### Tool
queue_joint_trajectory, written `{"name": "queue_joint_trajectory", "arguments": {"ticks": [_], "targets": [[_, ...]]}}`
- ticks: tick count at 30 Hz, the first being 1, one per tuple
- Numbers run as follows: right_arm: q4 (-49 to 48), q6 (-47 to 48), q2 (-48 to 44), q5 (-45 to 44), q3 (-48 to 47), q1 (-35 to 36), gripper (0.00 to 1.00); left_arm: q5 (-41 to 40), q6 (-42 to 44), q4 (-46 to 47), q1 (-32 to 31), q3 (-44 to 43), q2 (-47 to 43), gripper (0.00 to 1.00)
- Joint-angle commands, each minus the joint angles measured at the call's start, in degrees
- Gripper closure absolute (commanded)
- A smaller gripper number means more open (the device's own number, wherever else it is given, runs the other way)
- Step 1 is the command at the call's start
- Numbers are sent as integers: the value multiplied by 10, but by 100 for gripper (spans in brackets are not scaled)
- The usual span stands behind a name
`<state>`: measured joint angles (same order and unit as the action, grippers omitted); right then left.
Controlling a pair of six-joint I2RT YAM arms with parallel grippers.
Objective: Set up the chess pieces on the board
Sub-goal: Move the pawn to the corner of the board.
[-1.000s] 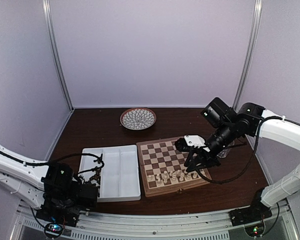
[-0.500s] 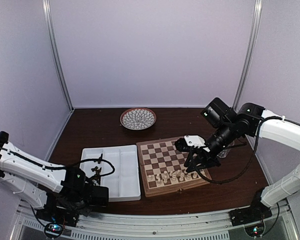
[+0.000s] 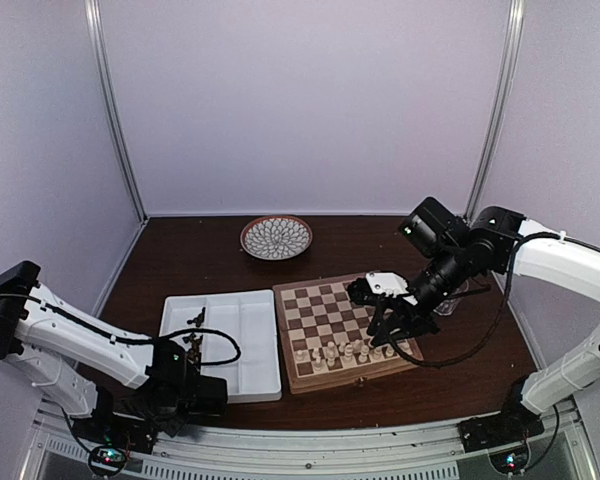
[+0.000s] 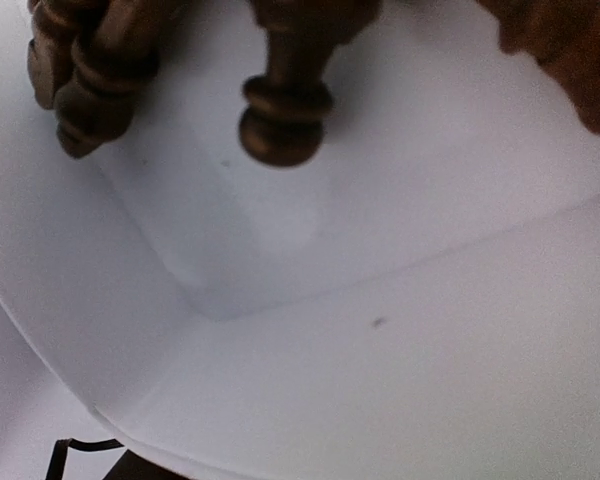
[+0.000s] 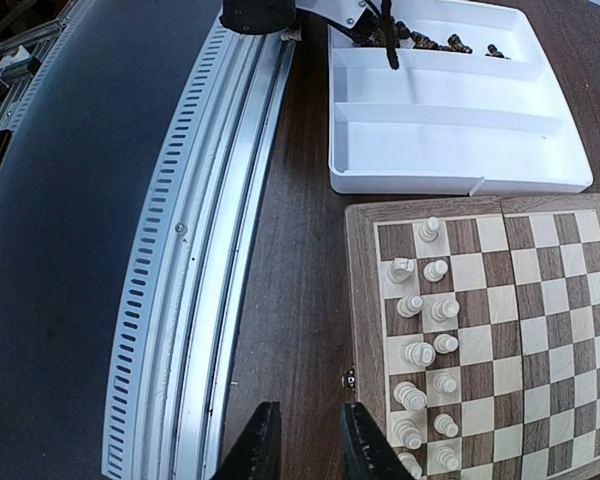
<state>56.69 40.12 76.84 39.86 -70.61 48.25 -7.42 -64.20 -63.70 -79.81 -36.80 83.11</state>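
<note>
Top external view, lower left: left fingers (image 3: 190, 355) clenched low by near left corner of white tray holding dark chess pieces (image 4: 280, 100); right fingers (image 5: 261, 445) parted, empty, over board (image 3: 325, 300) bearing cream pieces (image 5: 420, 352).

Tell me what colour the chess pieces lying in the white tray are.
The pieces are dark brown wood, clearest in the left wrist view.

Pale lilac walls (image 3: 300, 100) enclose dark brown wooden table (image 3: 180, 255); silver corner posts (image 3: 116, 110) rise behind; slotted metal rail (image 3: 330, 452) along near edge.

brown chess pieces (image 4: 285, 110) blurred, tops cropped
</note>
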Motion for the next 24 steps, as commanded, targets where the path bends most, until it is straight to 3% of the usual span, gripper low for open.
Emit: {"name": "queue_joint_trajectory", "arguments": {"ticks": [1,13,24], "targets": [[-9,-5,3,-5,4,2,76,30,62,90,4,-24,43,93],[-9,-5,0,-13,10,1,76,44,142,115,4,-130,96,93],[-9,-5,-1,-15,13,0,76,44,153,77,4,-131,64,94]]}}
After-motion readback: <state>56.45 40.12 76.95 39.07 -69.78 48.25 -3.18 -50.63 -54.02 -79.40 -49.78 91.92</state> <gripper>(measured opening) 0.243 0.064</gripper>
